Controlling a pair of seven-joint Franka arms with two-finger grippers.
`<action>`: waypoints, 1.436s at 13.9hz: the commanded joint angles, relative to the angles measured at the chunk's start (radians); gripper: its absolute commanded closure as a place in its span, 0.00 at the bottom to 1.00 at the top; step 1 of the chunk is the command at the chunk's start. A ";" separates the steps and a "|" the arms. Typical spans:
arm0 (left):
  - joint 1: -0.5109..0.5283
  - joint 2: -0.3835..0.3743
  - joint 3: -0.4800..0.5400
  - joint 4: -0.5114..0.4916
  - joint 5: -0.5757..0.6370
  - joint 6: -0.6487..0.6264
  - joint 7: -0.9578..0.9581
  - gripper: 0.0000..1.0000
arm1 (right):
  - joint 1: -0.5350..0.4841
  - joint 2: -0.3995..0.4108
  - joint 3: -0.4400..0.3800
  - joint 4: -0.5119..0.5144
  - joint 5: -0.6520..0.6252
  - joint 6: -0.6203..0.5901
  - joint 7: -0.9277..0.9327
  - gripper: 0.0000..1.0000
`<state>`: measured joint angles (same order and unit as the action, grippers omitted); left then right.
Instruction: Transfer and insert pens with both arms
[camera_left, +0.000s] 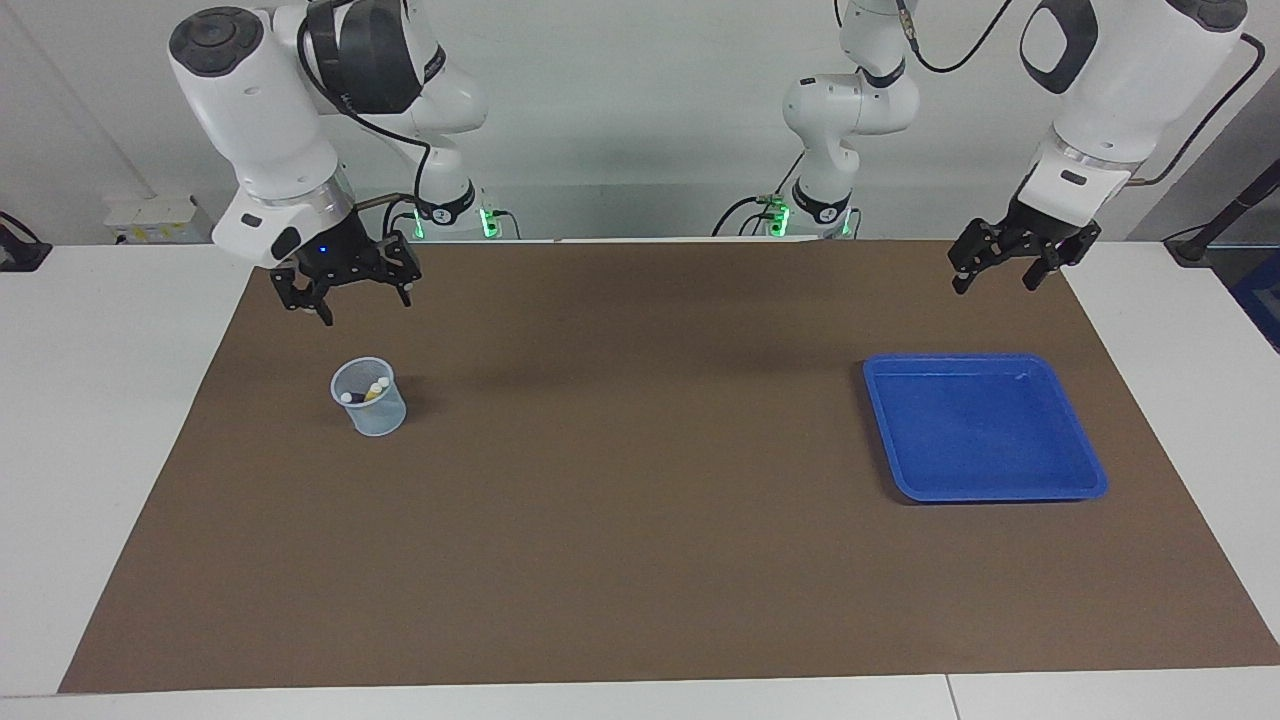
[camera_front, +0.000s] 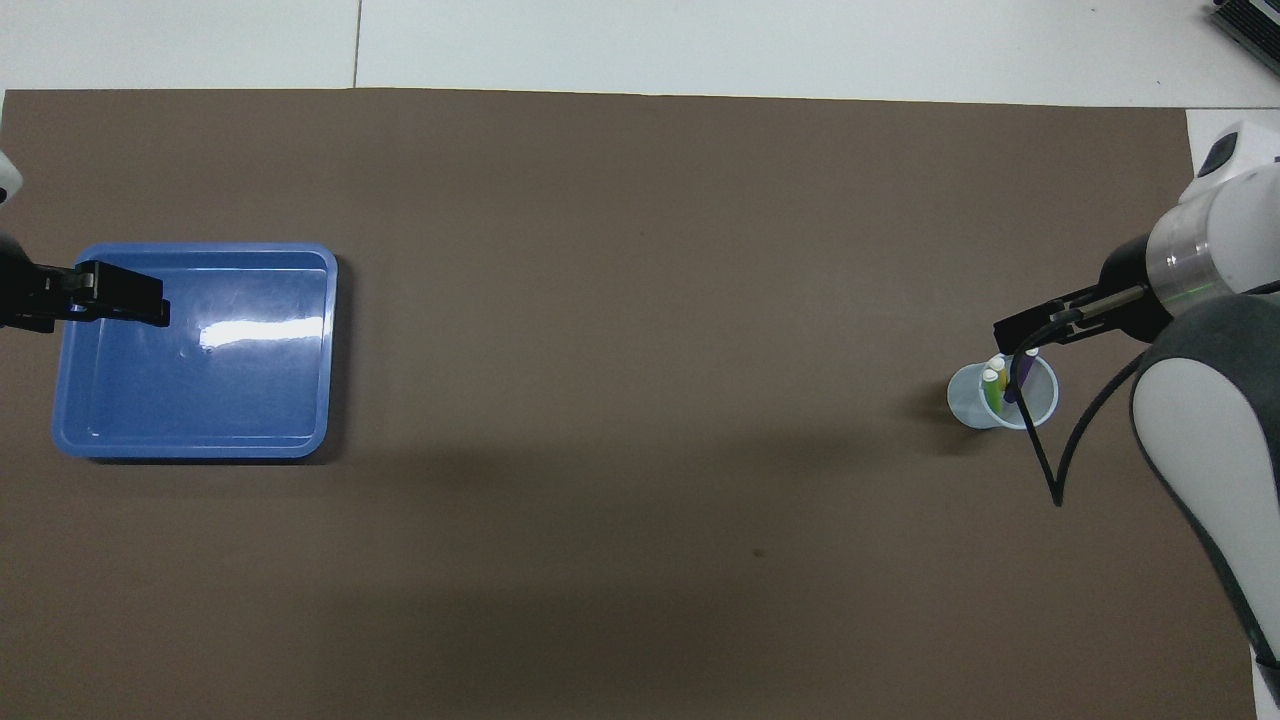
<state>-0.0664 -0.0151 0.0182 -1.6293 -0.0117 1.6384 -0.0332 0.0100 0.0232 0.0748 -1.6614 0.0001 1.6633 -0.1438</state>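
White arms hang raised with fingers spread: right gripper above the cup, left gripper above the tray.

A brown mat covers most of the white table. A shallow blue tray sits on it near the left arm's end. A small clear plastic cup stands toward the right arm's end, well apart from the tray.
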 joint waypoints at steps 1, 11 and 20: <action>-0.010 0.012 0.008 0.022 0.019 0.006 0.007 0.00 | 0.001 -0.005 -0.013 0.046 0.021 -0.065 0.061 0.00; -0.010 0.012 0.008 0.020 0.018 0.012 0.006 0.00 | 0.001 -0.005 -0.070 0.066 0.020 -0.080 0.087 0.00; -0.010 0.012 0.008 0.020 0.018 0.014 0.006 0.00 | 0.002 -0.012 -0.053 0.068 0.014 -0.086 0.210 0.00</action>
<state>-0.0664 -0.0151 0.0183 -1.6291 -0.0115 1.6510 -0.0332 0.0119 0.0200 0.0175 -1.6004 0.0001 1.6048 0.0398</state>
